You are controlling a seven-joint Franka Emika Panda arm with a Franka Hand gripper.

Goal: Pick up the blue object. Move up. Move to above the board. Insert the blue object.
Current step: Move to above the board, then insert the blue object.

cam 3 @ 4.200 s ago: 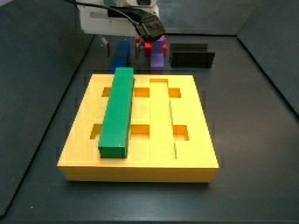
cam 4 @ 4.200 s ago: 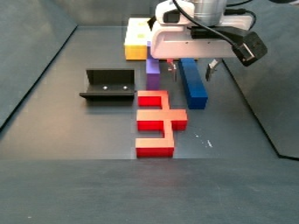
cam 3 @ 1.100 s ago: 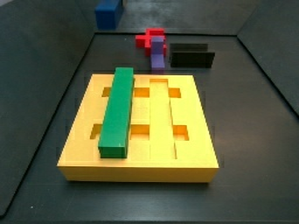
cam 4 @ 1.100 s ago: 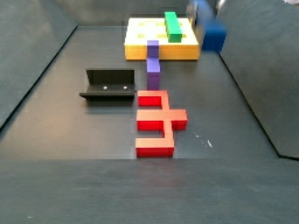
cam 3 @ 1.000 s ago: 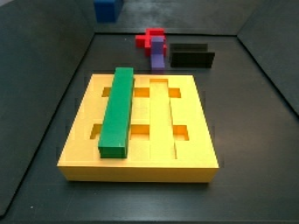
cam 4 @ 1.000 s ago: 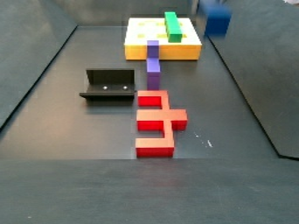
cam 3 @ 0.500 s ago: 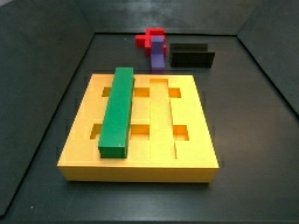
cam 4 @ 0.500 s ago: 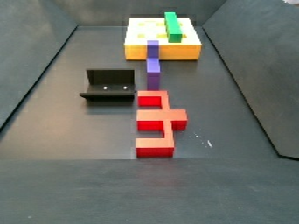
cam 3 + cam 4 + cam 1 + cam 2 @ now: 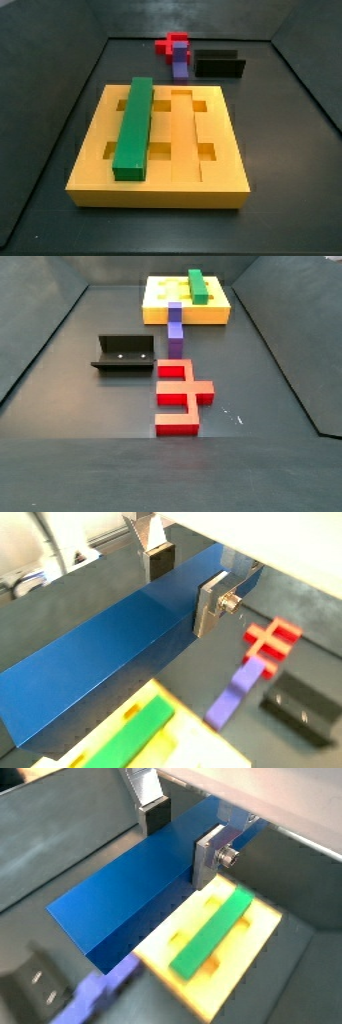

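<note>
The blue object [image 9: 114, 662] rides clamped between the gripper [image 9: 181, 580] fingers, high off the floor and out of both side views. Under it in a wrist view lies the board [image 9: 254, 943], the green bar [image 9: 134, 125] resting in its left groove. The purple block [image 9: 175, 328] and red piece [image 9: 179, 395] sit on the floor, the fixture [image 9: 123, 353] nearby.
</note>
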